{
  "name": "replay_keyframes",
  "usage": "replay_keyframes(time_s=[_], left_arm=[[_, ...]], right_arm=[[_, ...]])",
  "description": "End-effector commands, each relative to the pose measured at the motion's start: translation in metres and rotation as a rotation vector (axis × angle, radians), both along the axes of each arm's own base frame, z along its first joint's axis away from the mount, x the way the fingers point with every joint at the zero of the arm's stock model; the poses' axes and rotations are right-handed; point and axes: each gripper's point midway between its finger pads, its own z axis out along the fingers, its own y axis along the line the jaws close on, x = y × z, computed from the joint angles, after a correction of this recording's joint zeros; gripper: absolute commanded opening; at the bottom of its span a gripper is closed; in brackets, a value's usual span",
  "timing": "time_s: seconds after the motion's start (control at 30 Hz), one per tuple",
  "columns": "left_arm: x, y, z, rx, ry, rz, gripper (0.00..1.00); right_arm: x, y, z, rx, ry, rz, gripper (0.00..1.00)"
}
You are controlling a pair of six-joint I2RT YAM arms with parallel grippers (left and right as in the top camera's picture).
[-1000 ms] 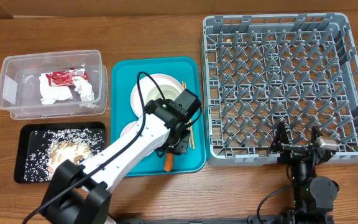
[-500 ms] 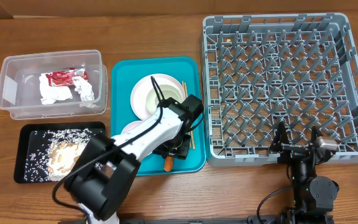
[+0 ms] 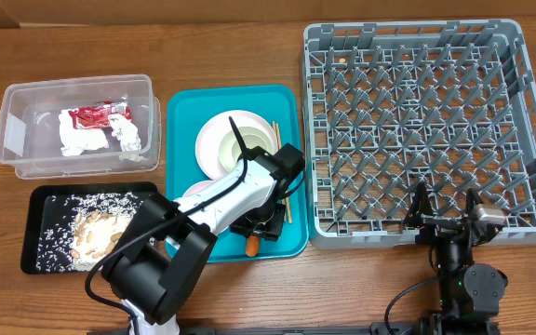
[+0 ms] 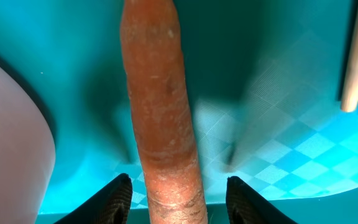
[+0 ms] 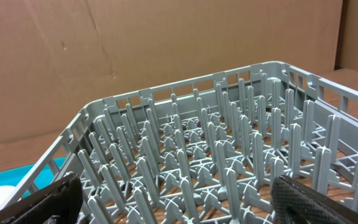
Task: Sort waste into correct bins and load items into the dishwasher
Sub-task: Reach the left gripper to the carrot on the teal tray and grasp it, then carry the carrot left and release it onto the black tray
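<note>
Overhead: reaching the left pincer (image 3: 254, 231) down to the small orange carrot (image 3: 251, 247) at six o'clock on the teal rectangular plastic tray (image 3: 177, 107).

Left wrist: straddling it half-open, gripping nothing yet.

Right wrist: holding the right pincer (image 5: 176, 199) wide open, empty, before the large grey pegged plastic dish rack (image 5: 229, 155).

Waste-sorting step, by the look of it. Next: close, lift, carry towards nine o'clock to the shallow black rectangular tray (image 3: 35, 261).

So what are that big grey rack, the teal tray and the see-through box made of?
Grey rack: looks like moulded plastic with a matte finish, going by its even colour and one-piece grid of pegs.
Teal tray: probably plastic too, smooth with a slight sheen, since light glares off its surface.
See-through box: likely clear plastic. The napkins and red wrapper show through its walls.
</note>
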Motion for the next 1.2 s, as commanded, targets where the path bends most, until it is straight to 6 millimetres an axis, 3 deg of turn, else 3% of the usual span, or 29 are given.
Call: replay_keyframes(time_s=[0.0,0.7,1.07,1.17], left_arm=[[0.0023,-0.0038,0.0009,-0.012,0.001,-0.004,0.51],[-0.0054,0.0017,-0.006,0.0,0.02,-0.003,0.5],[-0.0057,0.002,-0.006,0.001,0.022,-0.003,0.06],[-0.0054,0.0021,-0.0058,0.001,0.021,-0.004,0.04]], right_arm=[[0.0001,0.0001,-0.0015,-0.004,-0.005,0.002,1.0],[0.0001,0.0001,-0.0015,-0.004,-0.005,0.002,1.0],[0.0001,0.0001,-0.0015,-0.004,-0.005,0.002,1.0],[0.0001,0.0001,-0.0015,-0.004,-0.005,0.002,1.0]])
